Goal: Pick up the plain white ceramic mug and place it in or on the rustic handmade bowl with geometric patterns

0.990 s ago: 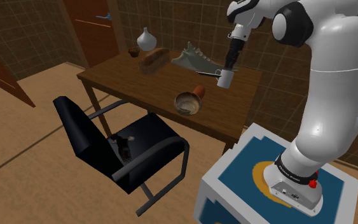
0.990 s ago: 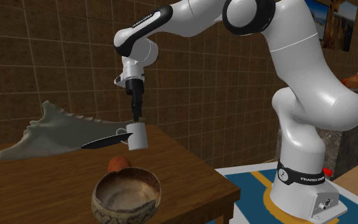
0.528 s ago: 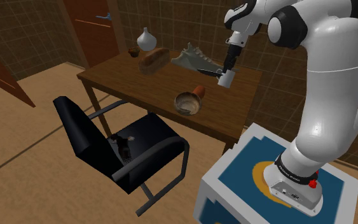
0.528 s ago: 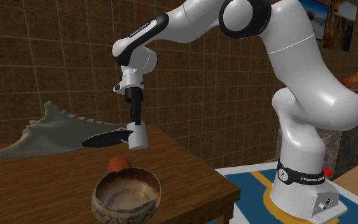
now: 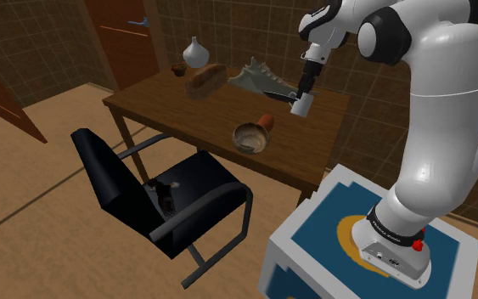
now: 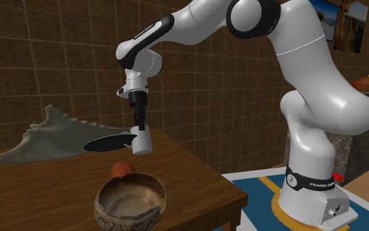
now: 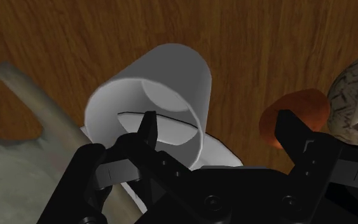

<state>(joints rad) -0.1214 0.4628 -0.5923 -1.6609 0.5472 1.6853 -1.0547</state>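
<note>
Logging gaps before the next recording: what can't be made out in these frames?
Mug: near side hidden behind the gripper, wrist view.
Bowl: cut off by the picture edge, wrist view; base cut off, second exterior view.
Orange-brown object: mostly hidden behind the bowl, second exterior view.
Small dark object on the chair: too small to identify, shoulder view.

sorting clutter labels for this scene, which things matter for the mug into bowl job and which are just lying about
Job in hand: white mug, patterned bowl, tool.

Lying about: white vase, bread loaf, grey jagged object, orange-brown lump beside the bowl, black chair.
</note>
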